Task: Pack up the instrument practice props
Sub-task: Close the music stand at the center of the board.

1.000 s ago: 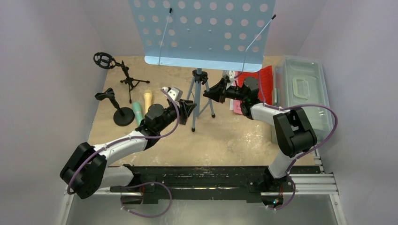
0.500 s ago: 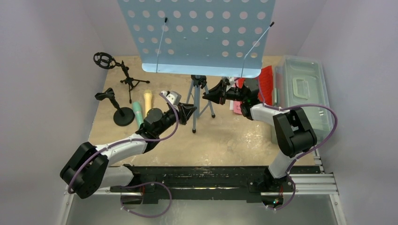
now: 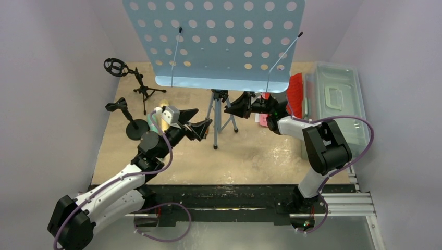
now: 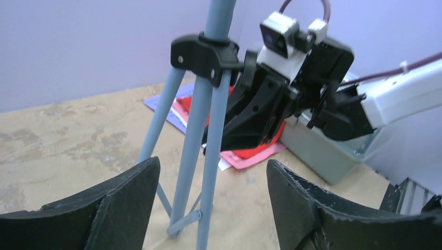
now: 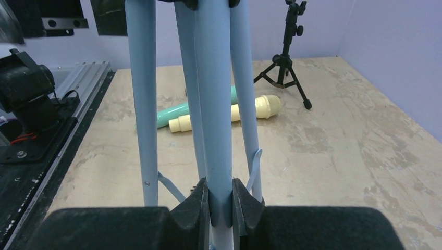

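Observation:
The light-blue tripod (image 3: 221, 107) stands mid-table, its perforated tray (image 3: 219, 36) filling the top of the overhead view. My right gripper (image 5: 220, 200) is shut on one tripod leg (image 5: 213, 104). In the left wrist view my left gripper (image 4: 212, 164) stands open, its fingers (image 4: 125, 203) apart on either side of the nearer legs (image 4: 208, 156) without touching them. Mint-green (image 5: 182, 110) and yellow (image 5: 245, 109) microphones lie side by side on the table. Red (image 3: 296, 88), pink (image 4: 255, 156) and purple (image 4: 167, 104) pages lie under the right arm.
A black microphone tripod (image 3: 140, 88) and a round-based black stand (image 3: 136, 129) are at the far left. The translucent grey tub (image 3: 336, 104) sits along the right edge. Walls close in on both sides.
My left gripper has opened, let go of the front tripod leg and drawn back to the left. The tray has shifted left in the overhead view. The right gripper keeps its hold.

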You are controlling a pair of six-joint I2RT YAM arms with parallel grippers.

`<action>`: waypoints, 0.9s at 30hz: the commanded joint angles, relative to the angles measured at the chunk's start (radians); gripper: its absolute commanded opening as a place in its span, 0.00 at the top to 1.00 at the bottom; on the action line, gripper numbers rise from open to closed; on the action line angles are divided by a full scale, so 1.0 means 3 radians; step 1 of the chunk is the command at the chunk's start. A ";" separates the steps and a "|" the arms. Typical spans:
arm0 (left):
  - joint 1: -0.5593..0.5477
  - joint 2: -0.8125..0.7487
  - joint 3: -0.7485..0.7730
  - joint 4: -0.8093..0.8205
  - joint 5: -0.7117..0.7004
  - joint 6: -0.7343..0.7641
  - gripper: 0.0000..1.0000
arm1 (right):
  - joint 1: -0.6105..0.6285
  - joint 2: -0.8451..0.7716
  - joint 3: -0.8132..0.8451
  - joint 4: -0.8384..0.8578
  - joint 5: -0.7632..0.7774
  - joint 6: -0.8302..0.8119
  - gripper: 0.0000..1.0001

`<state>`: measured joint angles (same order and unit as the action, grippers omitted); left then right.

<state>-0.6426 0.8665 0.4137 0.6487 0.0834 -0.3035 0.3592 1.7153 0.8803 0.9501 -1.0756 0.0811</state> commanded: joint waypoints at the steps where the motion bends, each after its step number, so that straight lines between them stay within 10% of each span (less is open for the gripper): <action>1: 0.0009 -0.0147 0.0160 0.0037 -0.0181 -0.0006 0.20 | -0.0031 -0.0124 0.0017 0.0166 -0.0025 0.0206 1.00; 14: -0.0014 0.0707 0.0855 0.0914 -0.0002 0.0221 0.18 | -0.0031 -0.0108 0.0028 0.0165 -0.0004 0.0248 1.00; 27: -0.0138 0.1465 0.1128 0.1779 -0.0174 0.0382 0.38 | -0.0031 -0.0073 0.0026 0.0259 -0.0008 0.0348 1.00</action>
<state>-0.6750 1.2758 0.6773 1.0561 0.0544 -0.2207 0.3576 1.7153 0.8791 0.9581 -1.0737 0.0986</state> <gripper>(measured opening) 0.656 0.163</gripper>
